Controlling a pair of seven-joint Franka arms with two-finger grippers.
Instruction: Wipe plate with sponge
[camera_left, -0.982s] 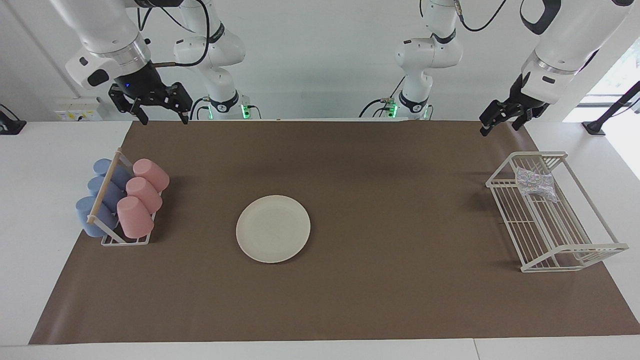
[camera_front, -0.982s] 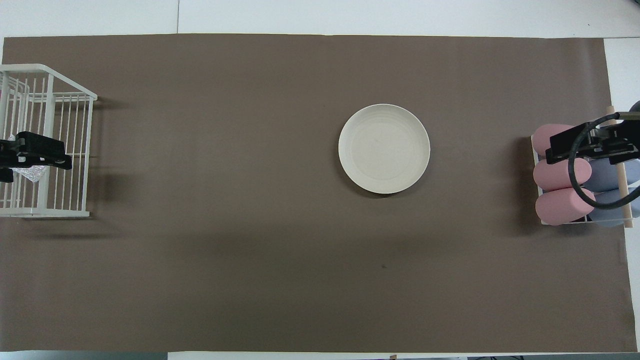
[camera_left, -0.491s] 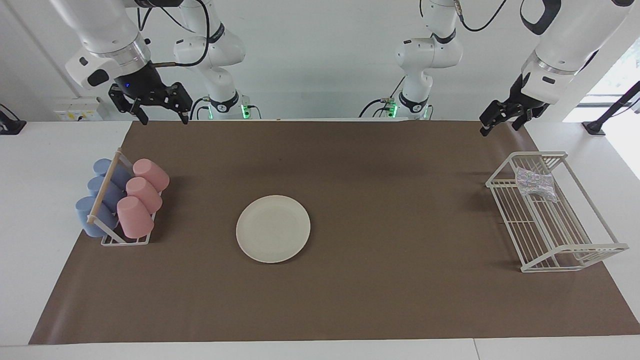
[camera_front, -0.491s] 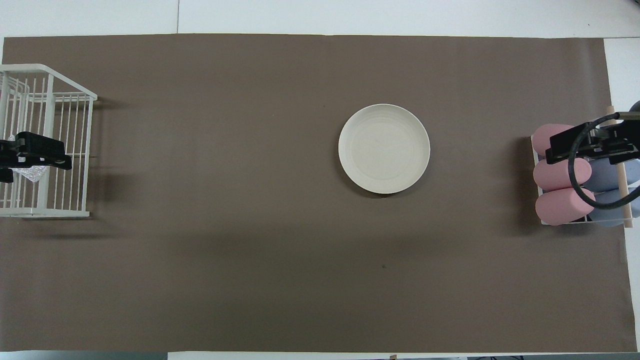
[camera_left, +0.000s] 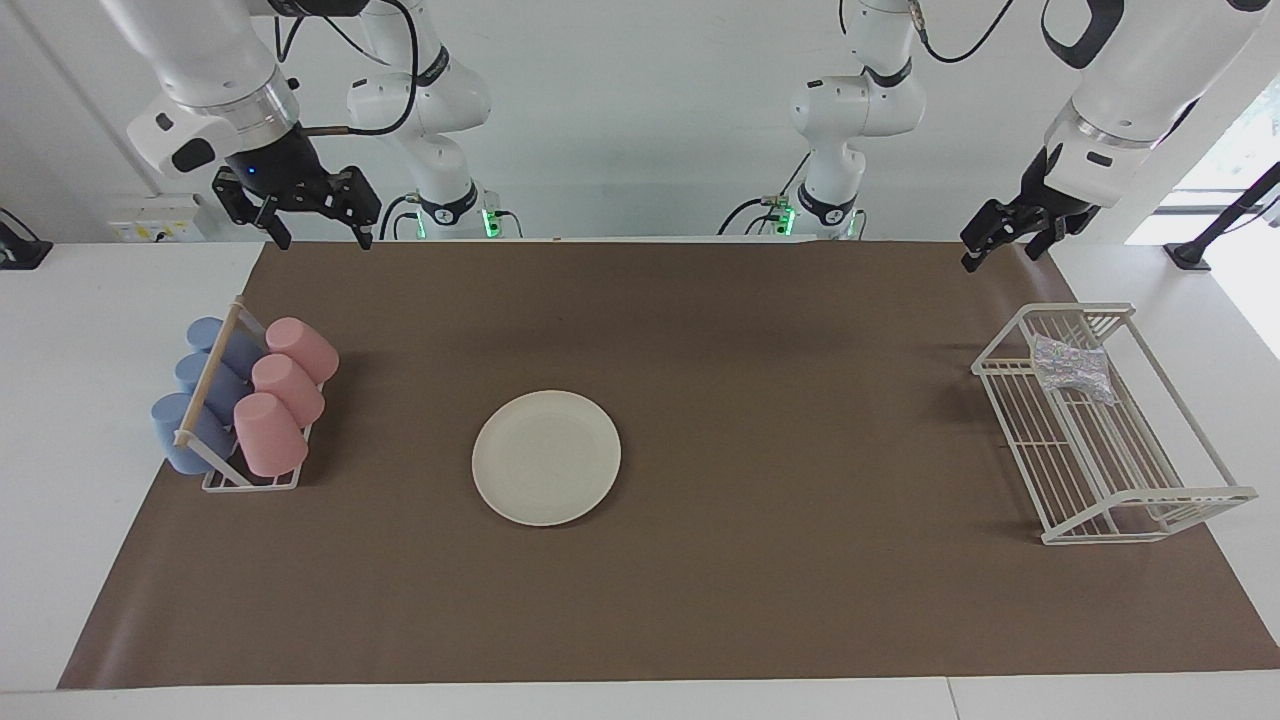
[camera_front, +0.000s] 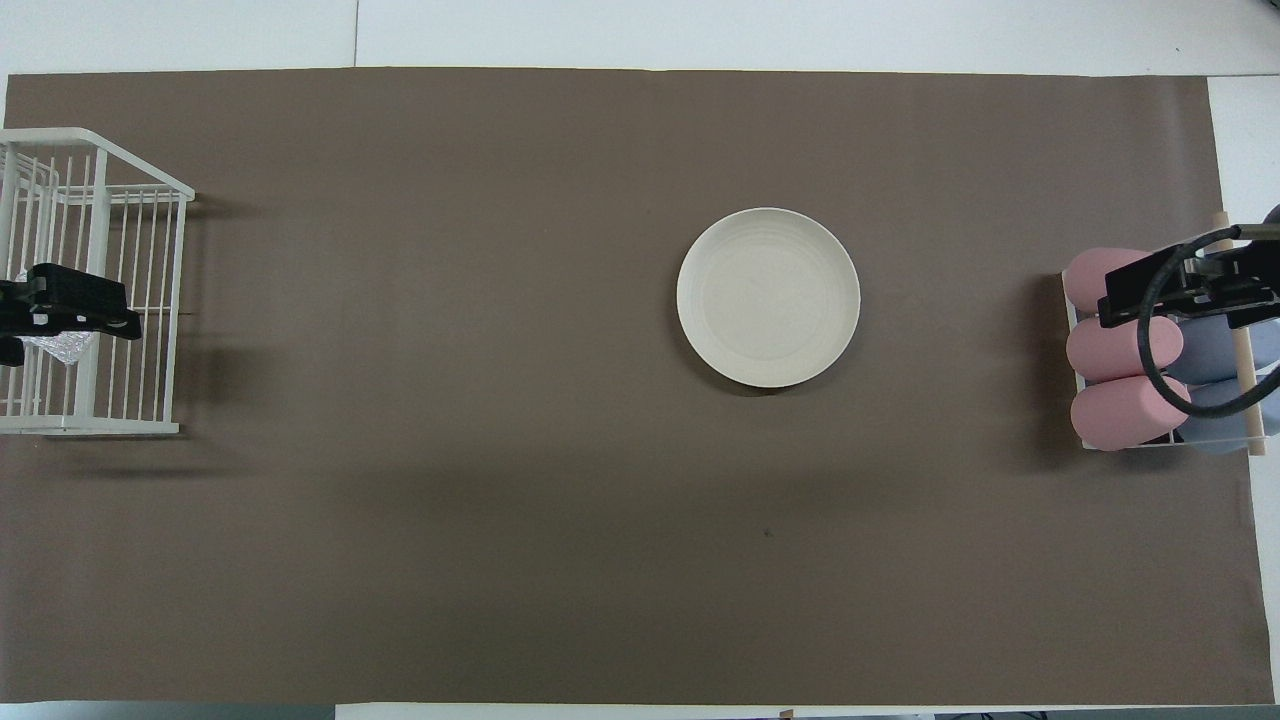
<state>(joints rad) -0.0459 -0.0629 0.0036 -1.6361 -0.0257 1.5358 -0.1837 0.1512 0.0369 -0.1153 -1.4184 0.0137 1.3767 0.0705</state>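
At the same height as before, the right gripper (camera_left: 318, 228) hangs with fingers spread, empty. Left gripper (camera_left: 1000, 243) likewise released, over the white wire basket (camera_left: 1200, 497) holding the silvery mesh sponge (camera_left: 1072, 365); the round cream plate (camera_left: 546, 457) lies mid-surface, well apart from the basket.

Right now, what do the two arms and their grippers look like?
Both arms are glossy white with rounded joints, black cables looping along them and silver wrist rings. The left gripper and right gripper are black, two-fingered; a small blue light glows on the right one's mount. Green lights show at the bases.
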